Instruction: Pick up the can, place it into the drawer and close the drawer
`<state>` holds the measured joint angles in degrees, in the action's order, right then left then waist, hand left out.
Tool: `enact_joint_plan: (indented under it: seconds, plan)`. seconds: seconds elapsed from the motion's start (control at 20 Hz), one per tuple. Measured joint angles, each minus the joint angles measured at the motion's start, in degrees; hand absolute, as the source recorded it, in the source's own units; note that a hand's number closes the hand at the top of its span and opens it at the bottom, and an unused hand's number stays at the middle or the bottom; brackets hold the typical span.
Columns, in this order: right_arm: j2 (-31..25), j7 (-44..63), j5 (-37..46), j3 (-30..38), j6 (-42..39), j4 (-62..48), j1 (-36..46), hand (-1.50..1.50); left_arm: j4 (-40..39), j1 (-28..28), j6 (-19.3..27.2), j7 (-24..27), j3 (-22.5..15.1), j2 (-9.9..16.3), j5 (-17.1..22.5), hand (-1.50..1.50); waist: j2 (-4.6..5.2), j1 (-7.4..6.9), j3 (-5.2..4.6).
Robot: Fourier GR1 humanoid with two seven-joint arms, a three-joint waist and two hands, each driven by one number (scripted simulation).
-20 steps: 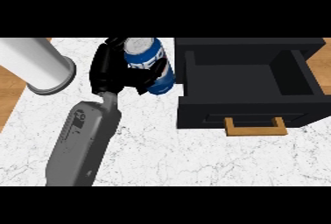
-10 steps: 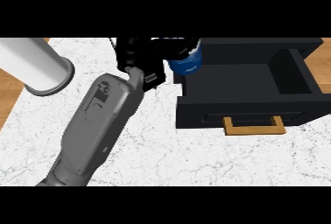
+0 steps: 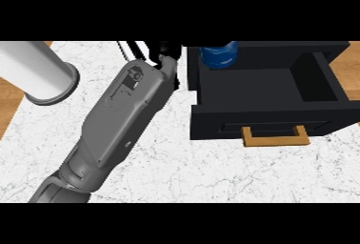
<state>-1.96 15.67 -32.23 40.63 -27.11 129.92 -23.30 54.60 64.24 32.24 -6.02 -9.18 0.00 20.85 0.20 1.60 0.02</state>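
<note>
The white marble counter (image 3: pixel 211 176) holds an open black drawer (image 3: pixel 267 114) on the right, with its wooden handle (image 3: pixel 274 138) facing the near side, so there's room to drop stuff in. A big grey forearm (image 3: pixel 119 119) stretches diagonally to the far side. The blue can (image 3: pixel 219 53) sits over the drawer's far left corner, probably about to go in. The left hand (image 3: pixel 169 55) is mostly hidden up there, so can't tell if it's gripping or let go
</note>
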Motion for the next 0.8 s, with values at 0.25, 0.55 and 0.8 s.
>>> enact_joint_plan:
  seconds: [0.25,0.55,0.8]
  plan:
    - [0.46,-0.08,1.55,-0.71,0.26,-0.66,1.35,-1.50,-5.87,5.23,1.83,1.54,-2.59,0.01,4.23,1.50,0.12,0.43,0.02]
    - [0.85,0.76,0.74,-1.20,0.83,1.54,0.42,-1.50,-12.27,10.59,4.16,3.74,-5.94,0.00,10.16,1.50,0.18,1.21,0.04]
    - [0.77,0.50,1.47,-1.74,0.28,0.45,1.72,-1.50,-17.29,12.52,4.73,7.09,-9.17,0.01,15.41,1.50,0.42,1.96,0.07]
